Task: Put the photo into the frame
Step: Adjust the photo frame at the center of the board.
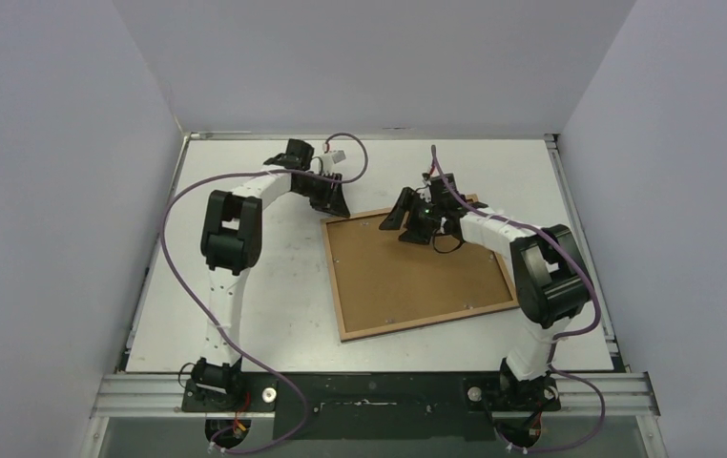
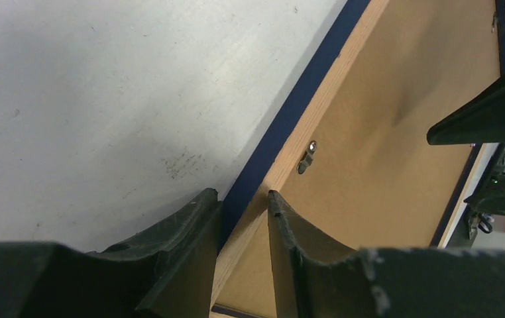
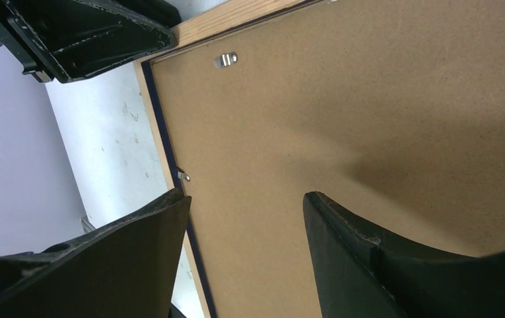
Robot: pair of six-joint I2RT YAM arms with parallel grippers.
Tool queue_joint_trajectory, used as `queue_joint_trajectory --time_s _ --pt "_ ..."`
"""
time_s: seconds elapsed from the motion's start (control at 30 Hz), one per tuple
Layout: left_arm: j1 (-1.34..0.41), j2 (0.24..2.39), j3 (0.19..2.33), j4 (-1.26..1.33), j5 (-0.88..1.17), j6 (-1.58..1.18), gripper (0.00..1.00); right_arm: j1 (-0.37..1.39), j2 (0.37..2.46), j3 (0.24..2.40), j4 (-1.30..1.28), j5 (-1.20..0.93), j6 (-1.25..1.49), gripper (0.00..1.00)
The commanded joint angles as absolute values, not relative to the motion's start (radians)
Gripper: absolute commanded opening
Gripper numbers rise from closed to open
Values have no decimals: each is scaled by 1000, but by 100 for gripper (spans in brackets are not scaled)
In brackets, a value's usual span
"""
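Note:
The frame [image 1: 333,277] lies face down on the table, its light wood rim [image 2: 316,109] and navy edge showing, with the brown backing board [image 1: 417,272] set in it. The photo is hidden. My left gripper [image 1: 333,202] is at the frame's far left corner. In the left wrist view, the left gripper [image 2: 243,195] is closing its jaws on the rim, one finger outside against the navy edge and one inside on the board. My right gripper [image 1: 400,221] hovers open over the board's far part. In the right wrist view, the right gripper [image 3: 246,199] has nothing between its fingers.
Small metal turn clips [image 2: 306,159] [image 3: 225,59] sit along the rim's inner side. White tabletop [image 1: 274,286] lies left of the frame, and grey walls close in on three sides. The two grippers are close together over the frame's far edge.

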State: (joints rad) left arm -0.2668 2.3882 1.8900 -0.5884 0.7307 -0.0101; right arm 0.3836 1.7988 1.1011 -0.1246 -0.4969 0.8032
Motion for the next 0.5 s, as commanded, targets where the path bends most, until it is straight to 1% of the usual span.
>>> queue_joint_trajectory --time_s 0.0,0.2,0.47 --pt "-266 2351 1829 -533 752 5 31 376 1823 1142 -64 -494 828 64" --pt "-263 2305 1729 -532 763 8 22 367 1929 1245 -75 -465 824 64" --pt "-239 2130 1453 -533 785 49 16 380 2156 1502 -129 -460 792 64"
